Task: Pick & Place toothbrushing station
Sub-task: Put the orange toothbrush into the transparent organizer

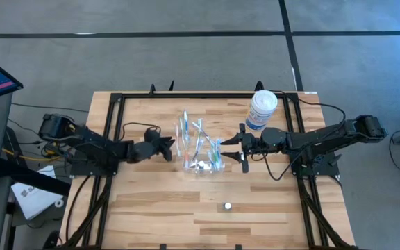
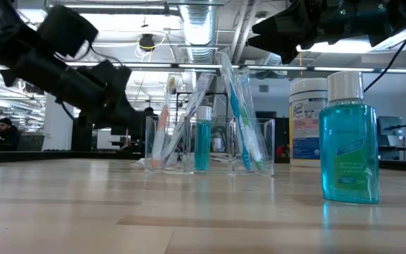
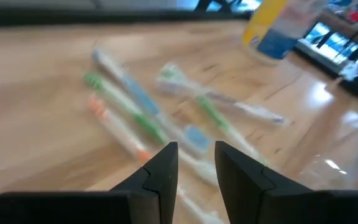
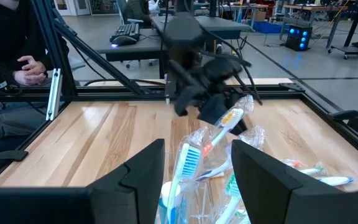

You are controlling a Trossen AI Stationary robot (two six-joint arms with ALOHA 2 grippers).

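Overhead layout of the toothbrushing station, read left to right. The left gripper hangs at mid-table just left of the clear plastic cup; its wrist camera shows the two dark fingers set a narrow gap apart with nothing visible between them, pointing at several toothbrushes leaning in the cup. These brushes lean just ahead of the fingertips with their long axes running slantwise across the fingers' line, and a grasp would call for closing across a handle. The cup stands upright at the table's centre, between the two grippers, with toothbrushes leaning in it, heads up; in the level view a small clear tube with blue contents stands among them. The right gripper sits just right of the cup, its jaws partly open and empty, straddling the view of the bristled heads without clearly touching them. Farther right and toward the far edge stands a large white tub; a blue bottle stands alone near the front edge.
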